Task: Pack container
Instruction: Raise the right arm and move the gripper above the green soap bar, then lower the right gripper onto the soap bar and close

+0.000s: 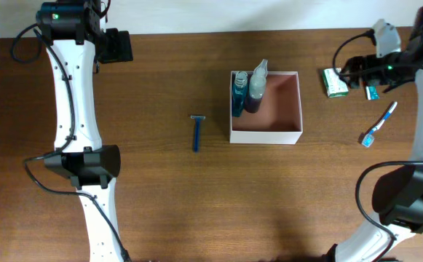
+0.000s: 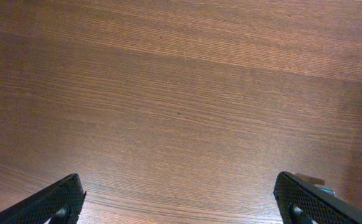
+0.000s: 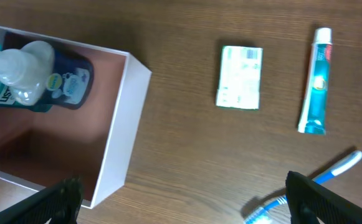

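Container (image 1: pixel 266 136) holds two bottles (image 1: pixel 257 89) against one wall; left claw (image 2: pixel 177 193), right claw (image 3: pixel 182 193) spread wide, empty

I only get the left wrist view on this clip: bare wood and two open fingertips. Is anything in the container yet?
Observer: Yes, two bottles stand in one corner of the container.
Operator: What's left outside?
Observer: A blue razor lies flat outside it, on its left.
Operator: And the other side?
Observer: A green-and-white carton, a toothpaste tube and a toothbrush lie under the open right gripper, none held.
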`<act>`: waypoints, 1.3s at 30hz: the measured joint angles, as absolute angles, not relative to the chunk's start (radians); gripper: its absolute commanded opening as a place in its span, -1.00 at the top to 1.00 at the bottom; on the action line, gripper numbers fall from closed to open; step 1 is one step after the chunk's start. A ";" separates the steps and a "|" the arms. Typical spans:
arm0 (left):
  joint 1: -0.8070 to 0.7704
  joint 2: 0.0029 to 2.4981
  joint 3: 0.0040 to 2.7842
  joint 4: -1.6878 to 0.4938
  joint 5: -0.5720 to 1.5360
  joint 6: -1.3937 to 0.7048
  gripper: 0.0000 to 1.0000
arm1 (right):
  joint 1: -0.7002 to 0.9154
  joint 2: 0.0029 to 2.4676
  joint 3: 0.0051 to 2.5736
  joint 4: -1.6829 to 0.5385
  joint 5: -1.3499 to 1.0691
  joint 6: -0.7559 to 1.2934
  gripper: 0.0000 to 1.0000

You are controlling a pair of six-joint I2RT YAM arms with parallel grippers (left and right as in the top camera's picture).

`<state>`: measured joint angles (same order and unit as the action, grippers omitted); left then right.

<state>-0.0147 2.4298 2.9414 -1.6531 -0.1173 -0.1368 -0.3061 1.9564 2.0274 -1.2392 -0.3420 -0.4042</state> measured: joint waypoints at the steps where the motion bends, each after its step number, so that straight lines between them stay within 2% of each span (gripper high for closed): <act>1: -0.014 2.430 2.941 -1.653 -0.117 -0.137 -0.99 | -0.300 1.959 2.027 -1.232 -0.342 -0.405 -0.98; 13: -0.014 2.430 2.941 -1.653 -0.117 -0.136 -0.99 | -0.272 1.999 2.027 -1.102 -0.338 -0.405 -0.98; 23: -0.014 2.430 2.941 -1.654 -0.117 -0.136 -0.99 | -0.271 2.013 2.027 -1.090 -0.230 -0.497 -0.98; 39: -0.015 2.430 2.941 -1.653 -0.117 -0.137 -0.99 | -0.276 2.068 2.027 -1.095 -0.205 -0.557 -0.98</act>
<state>-0.0147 2.4298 2.9414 -1.6531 -0.1173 -0.1368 -0.2760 2.0682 2.0274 -1.0954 -0.2054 -0.5571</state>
